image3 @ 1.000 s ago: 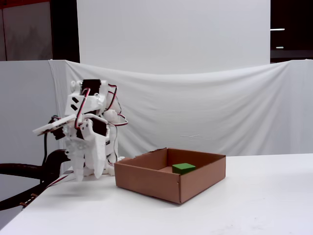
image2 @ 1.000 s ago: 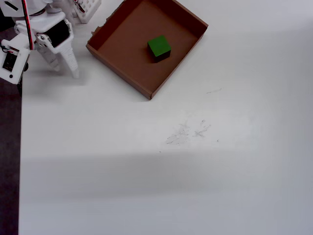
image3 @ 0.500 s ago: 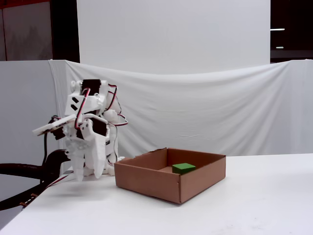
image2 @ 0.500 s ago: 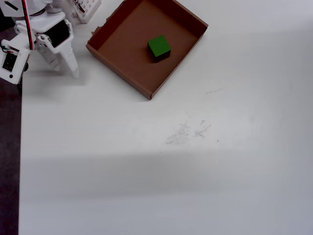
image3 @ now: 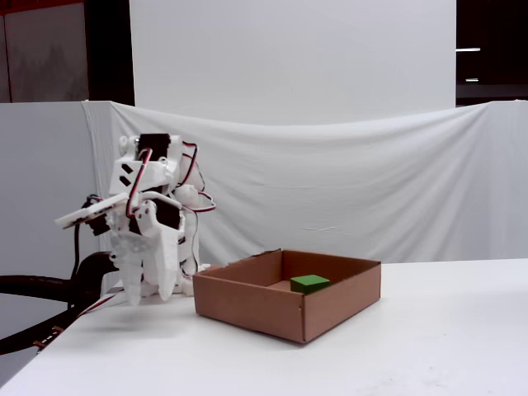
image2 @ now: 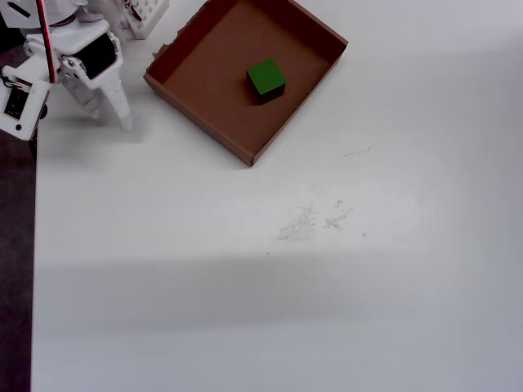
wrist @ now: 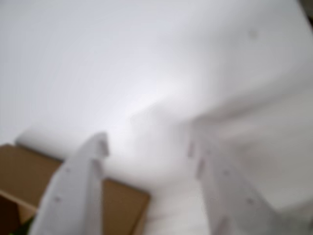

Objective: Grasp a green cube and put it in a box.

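The green cube [image2: 265, 77] lies on the floor of the brown cardboard box [image2: 204, 82], near its middle; in the fixed view the cube [image3: 309, 283] shows just above the box's front wall [image3: 256, 309]. My white gripper [image2: 110, 114] hangs to the left of the box, pointing down at the table, clear of the box and cube. Its jaws are apart with nothing between them. In the blurred wrist view the gripper [wrist: 146, 144] is open over the white tabletop, with a corner of the box [wrist: 122, 205] at lower left. In the fixed view the gripper [image3: 148, 295] hangs just above the table.
The arm's base and white perforated parts [image2: 143, 12] stand at the top left. The table's left edge [image2: 33, 245] borders a dark floor. A white cloth backdrop [image3: 346, 190] hangs behind the table. Faint scuff marks [image2: 315, 220] lie on the white tabletop.
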